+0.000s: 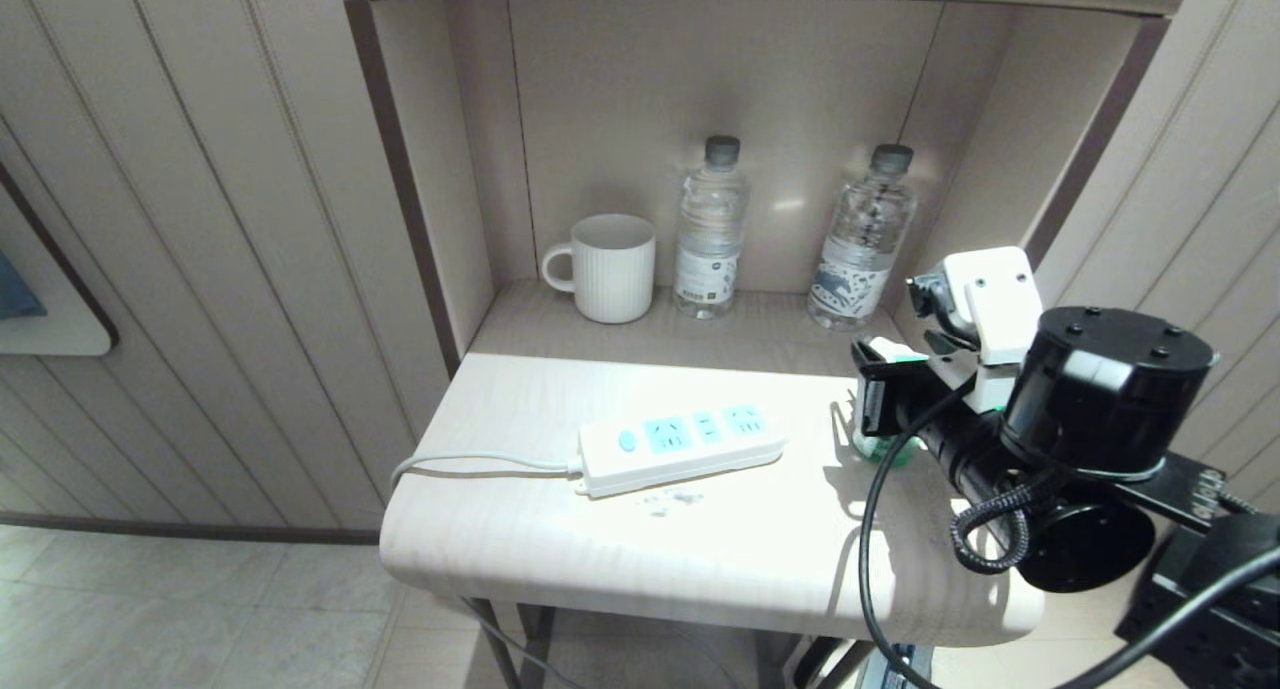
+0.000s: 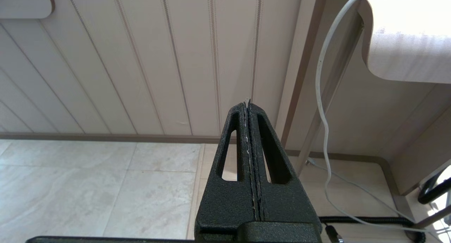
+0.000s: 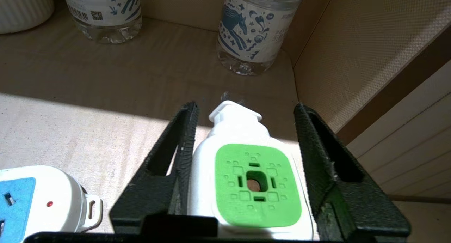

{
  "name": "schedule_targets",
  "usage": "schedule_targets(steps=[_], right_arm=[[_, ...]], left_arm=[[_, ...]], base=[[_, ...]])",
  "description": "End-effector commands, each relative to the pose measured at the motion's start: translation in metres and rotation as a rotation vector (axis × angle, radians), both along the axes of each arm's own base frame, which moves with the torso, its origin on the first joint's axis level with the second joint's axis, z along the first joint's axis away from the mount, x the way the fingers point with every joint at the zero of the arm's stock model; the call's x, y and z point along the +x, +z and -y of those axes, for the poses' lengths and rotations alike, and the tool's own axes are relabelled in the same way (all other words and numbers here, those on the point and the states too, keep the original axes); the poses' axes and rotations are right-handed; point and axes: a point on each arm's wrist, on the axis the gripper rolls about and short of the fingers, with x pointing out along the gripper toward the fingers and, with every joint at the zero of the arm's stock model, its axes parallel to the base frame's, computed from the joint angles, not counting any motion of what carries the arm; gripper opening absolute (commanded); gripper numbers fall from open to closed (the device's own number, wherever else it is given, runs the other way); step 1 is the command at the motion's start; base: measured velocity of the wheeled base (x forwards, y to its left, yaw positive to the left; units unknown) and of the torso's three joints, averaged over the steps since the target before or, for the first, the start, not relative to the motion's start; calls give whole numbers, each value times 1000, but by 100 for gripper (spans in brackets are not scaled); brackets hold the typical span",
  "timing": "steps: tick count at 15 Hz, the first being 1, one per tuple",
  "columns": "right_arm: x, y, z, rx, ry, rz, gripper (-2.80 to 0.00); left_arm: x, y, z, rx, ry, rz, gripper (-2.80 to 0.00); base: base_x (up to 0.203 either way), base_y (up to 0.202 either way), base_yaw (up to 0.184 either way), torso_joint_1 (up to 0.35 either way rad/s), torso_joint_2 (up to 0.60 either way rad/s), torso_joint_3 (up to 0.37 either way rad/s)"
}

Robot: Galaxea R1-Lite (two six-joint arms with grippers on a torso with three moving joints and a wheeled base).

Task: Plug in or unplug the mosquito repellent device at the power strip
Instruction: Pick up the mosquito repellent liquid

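Observation:
The mosquito repellent device (image 3: pixel 257 184), a white plug head with a green centre over a green bottle (image 1: pixel 886 451), stands on the table right of the power strip (image 1: pixel 680 447), not plugged in. My right gripper (image 3: pixel 245 104) hangs over it, open, one finger on each side of the white head. One finger lies close against the head, while the other (image 3: pixel 317 144) is a gap away. The strip's end (image 3: pixel 21 200) with a red light shows beside it. Beside the table, my left gripper (image 2: pixel 247 102) hangs low and shut on nothing.
Two clear water bottles (image 1: pixel 710 229) (image 1: pixel 862 239) and a white mug (image 1: pixel 605 267) stand at the back of the alcove. The alcove's side wall (image 1: pixel 985 169) is close on the right. The strip's cord (image 1: pixel 470 461) runs off the table's (image 1: pixel 700 569) left edge.

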Motion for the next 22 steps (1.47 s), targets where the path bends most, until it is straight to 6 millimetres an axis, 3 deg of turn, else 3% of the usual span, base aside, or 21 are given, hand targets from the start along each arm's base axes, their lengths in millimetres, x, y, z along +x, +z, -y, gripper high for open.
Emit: schedule_targets(steps=[1, 6, 22], right_arm=[[0, 0, 0, 2, -4, 4, 0], [-5, 4, 4, 23, -3, 16, 0], [-4, -19, 3, 149, 7, 36, 0]], left_arm=[[0, 0, 0, 0, 0, 0, -280], [0, 0, 0, 0, 0, 0, -280], [0, 0, 0, 0, 0, 0, -280]], base=[[0, 0, 0, 0, 0, 0], [0, 0, 0, 0, 0, 0], [0, 0, 0, 0, 0, 0]])
